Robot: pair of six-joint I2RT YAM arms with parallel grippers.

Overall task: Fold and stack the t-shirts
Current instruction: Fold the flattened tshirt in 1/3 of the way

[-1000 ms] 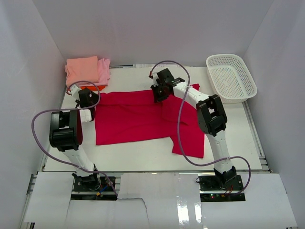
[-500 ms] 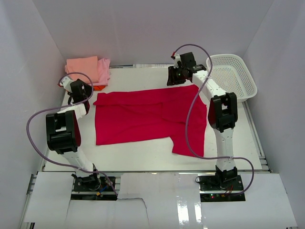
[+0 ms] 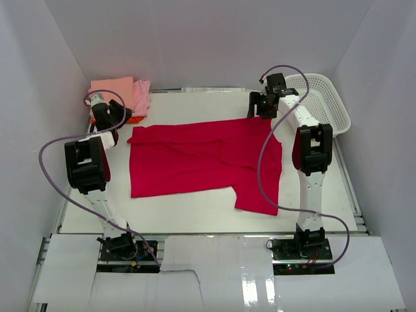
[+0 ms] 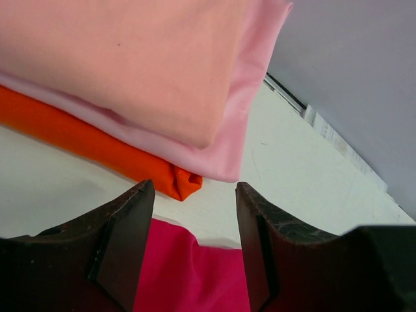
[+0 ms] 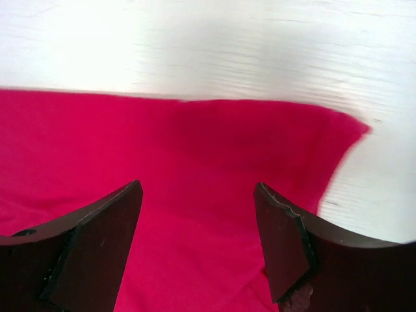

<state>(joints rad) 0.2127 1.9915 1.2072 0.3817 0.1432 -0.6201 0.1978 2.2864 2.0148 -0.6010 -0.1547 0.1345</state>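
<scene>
shirts 4 | red shirt 1, mid-frame | folded 3, upper left: salmon shirt 1, pink shirt 1, orange shirt 1 | basket 1, upper right | arms 2: left arm, right arm | table 1

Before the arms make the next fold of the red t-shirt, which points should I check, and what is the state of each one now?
1. Right gripper open and empty: ok. It is above the far right corner of the red t-shirt, jaws apart.
2. Left gripper open and empty: ok.
3. Red t-shirt lying smooth: not ok. Creases cross its middle.
4. Stack in order: ok. The salmon-pink t-shirt lies on the light pink t-shirt, which lies on the orange t-shirt.
5. Red t-shirt apart from the stack: ok. Bare table shows between them.
6. White basket away from the cloth: ok.
</scene>
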